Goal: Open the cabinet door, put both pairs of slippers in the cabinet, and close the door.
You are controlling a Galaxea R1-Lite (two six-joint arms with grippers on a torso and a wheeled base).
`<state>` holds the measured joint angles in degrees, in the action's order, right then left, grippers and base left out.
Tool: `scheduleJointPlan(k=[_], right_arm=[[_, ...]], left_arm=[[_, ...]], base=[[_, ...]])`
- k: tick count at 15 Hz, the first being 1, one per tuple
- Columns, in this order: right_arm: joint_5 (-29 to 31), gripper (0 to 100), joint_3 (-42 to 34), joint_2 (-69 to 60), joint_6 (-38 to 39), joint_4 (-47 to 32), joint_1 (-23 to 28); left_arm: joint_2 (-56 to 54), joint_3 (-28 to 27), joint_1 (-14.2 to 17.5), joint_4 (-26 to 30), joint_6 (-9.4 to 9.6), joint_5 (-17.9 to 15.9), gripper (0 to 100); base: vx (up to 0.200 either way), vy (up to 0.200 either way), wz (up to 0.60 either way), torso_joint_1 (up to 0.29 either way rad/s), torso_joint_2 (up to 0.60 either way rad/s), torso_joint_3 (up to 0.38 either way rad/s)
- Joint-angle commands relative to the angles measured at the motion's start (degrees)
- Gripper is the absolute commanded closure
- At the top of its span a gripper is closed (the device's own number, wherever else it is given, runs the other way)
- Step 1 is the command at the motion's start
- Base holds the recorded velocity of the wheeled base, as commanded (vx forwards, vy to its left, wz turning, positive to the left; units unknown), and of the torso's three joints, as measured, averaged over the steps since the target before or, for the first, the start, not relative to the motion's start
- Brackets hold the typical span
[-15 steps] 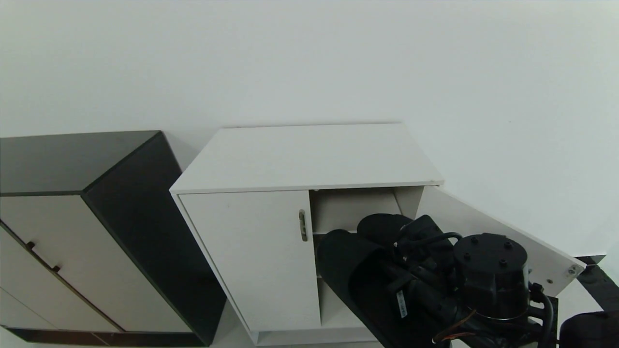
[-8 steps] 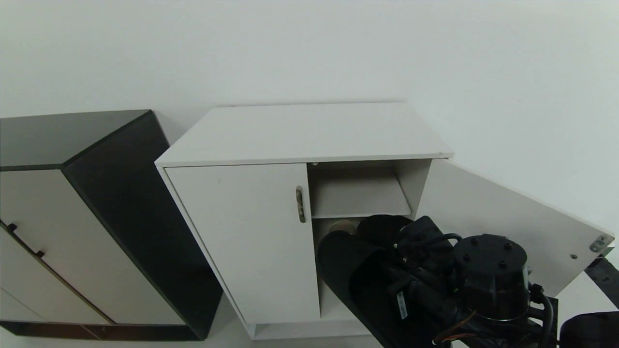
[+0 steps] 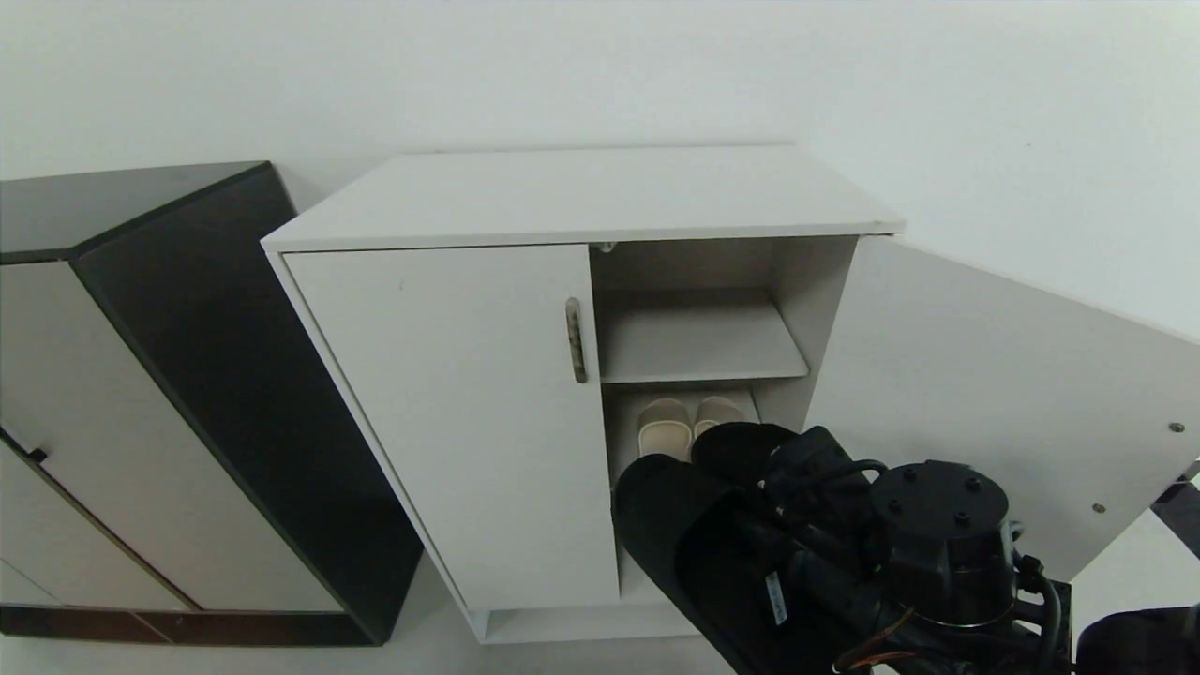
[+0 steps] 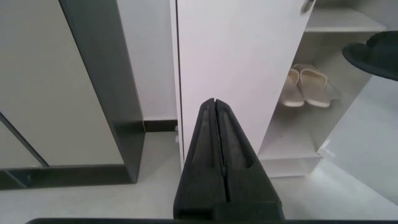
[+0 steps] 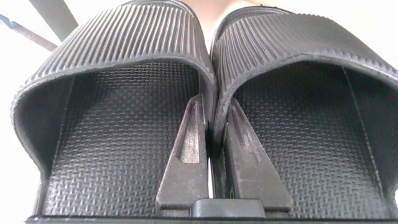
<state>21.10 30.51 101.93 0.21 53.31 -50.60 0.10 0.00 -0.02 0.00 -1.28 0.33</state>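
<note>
Right wrist view shows black slippers [image 5: 143, 50] with ribbed straps, dimpled footbeds.

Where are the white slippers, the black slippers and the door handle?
white slippers [image 3: 664, 427]: head view, top strap of one slipper on the lower shelf.
black slippers [image 3: 667, 511]: head view, ribbed strap of the nearer slipper.
door handle [image 3: 575, 339]: head view, middle of the bar.

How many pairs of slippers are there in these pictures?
2. One cream pair sits inside the white cabinet, under its upper shelf. One black ribbed rubber pair is held by the right gripper before the open compartment.
</note>
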Motion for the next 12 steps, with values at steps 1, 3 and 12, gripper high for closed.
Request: scheduleJointPlan(k=[1,3,12], right_arm=[[-0.01,100,-0.10,0.55,0.06,0.57,-0.02],[-0.01,100,-0.37,0.73,-0.03,1.27,-0.02],[-0.01,100,-0.45,1.52,-0.03,1.36,-0.02]], left_arm=[[-0.01,0.00,-0.06,0.00,-0.04,0.02,100],[-0.01,0.00,0.02,0.00,-0.04,0.02,100],[-0.01,0.00,0.02,0.00,-0.04,0.02,100]], base=[[0.000,0.000,0.00,-0.129,0.46,0.339],[0.000,0.000,0.00,-0.117,0.46,0.339],[0.000,0.000,0.00,-0.051,0.39,0.335]])
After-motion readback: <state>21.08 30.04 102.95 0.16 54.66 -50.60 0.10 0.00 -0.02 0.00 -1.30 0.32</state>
